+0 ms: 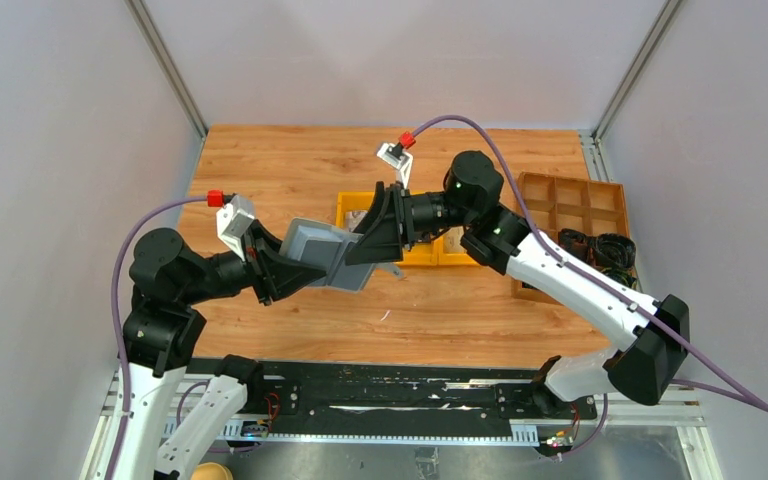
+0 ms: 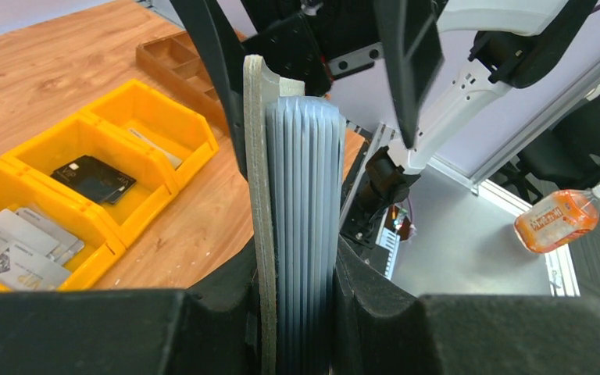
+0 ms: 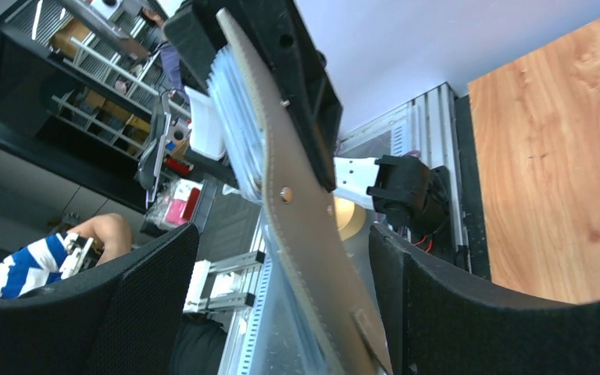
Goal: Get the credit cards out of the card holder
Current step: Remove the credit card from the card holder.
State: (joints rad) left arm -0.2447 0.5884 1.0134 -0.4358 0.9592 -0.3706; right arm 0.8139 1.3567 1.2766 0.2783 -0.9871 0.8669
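Wooden table (image 1: 290, 160), pale walls (image 1: 60, 150), left jaws clamping card holder (image 1: 315, 245), right jaws open astride it.

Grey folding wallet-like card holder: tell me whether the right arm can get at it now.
Probably yes. The left gripper clamps the grey folding card holder in the air, and the right gripper, jaws open, straddles its cover with nothing in between.

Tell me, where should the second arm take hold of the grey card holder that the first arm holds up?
Probably the free edge of its cover flap, opposite the end the left gripper clamps. The card holder is held in the air, so the open right gripper can come in from the right, one finger on each flat face: the flap is thin and flat.
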